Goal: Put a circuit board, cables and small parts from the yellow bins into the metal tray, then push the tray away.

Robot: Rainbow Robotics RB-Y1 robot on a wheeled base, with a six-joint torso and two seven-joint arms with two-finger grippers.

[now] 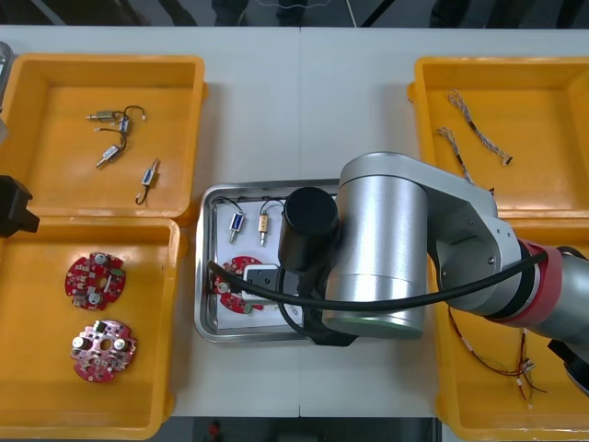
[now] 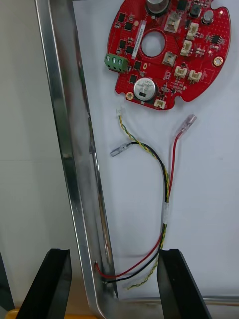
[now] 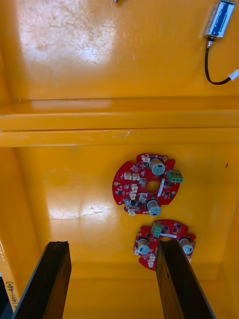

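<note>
The metal tray (image 2: 64,149) shows me a polished, mirror-bright rim and a flat white floor. The yellow bins (image 3: 64,30) are glossy plastic, scuffed where the light glares. The circuit board (image 2: 164,75) looks lacquered red, its round cans shiny metal. My right arm (image 1: 386,239) has a satin silver shell; the right gripper (image 2: 113,259) has matt black fingers (image 2: 57,284).

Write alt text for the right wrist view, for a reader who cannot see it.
The right hand hangs open over the shiny side wall of the metal tray, one finger on each side of it. On the tray's white floor, a red and yellow cable runs from between the fingers toward a round red circuit board lying flat beyond it.
</note>
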